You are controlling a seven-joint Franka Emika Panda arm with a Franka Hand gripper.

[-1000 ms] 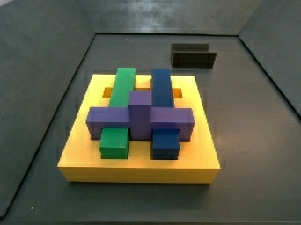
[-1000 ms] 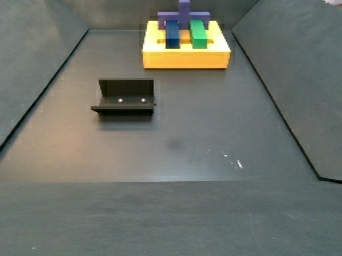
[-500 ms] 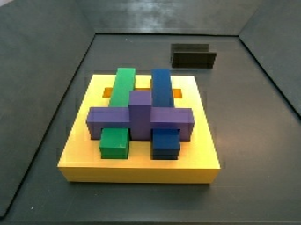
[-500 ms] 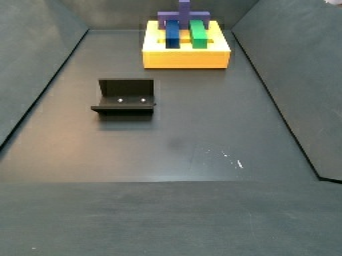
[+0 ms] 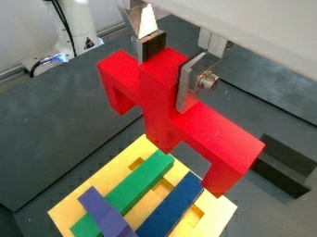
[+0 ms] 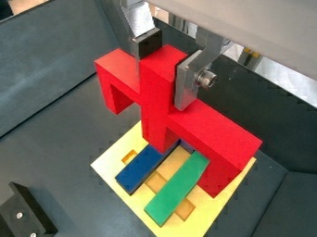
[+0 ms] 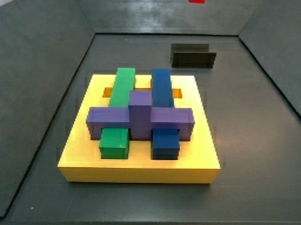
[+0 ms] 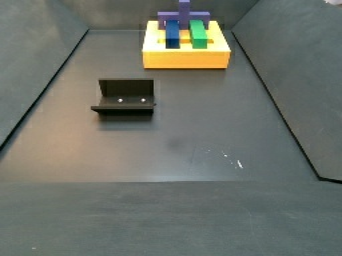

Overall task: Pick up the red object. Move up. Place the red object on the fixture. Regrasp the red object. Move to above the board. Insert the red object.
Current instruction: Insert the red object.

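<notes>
The red object (image 5: 210, 139) (image 6: 205, 134) is an arch-shaped block hanging nearly upright in the air. My gripper (image 5: 171, 67) (image 6: 170, 63) is shut on its stub, one silver finger (image 5: 196, 81) pressed on each side. Both wrist views show the yellow board (image 5: 121, 163) (image 6: 115, 159) below the piece. In both side views the board (image 7: 141, 167) (image 8: 187, 61) sits on the floor. Only a red sliver (image 7: 196, 2) of the red object shows at one side view's top edge. The gripper is out of both side views. The fixture (image 7: 194, 57) (image 8: 124, 98) (image 5: 287, 167) (image 6: 28, 213) stands bare.
On the board lie a green block (image 7: 119, 97) (image 5: 136, 185) and a blue block (image 7: 163, 97) (image 5: 180, 199), with a purple cross block (image 7: 141, 117) over them. Dark walls (image 7: 47, 79) rise round the grey floor (image 8: 174, 150).
A sliver of red has come into a side view at its top edge. The board, its blocks and the fixture have not moved.
</notes>
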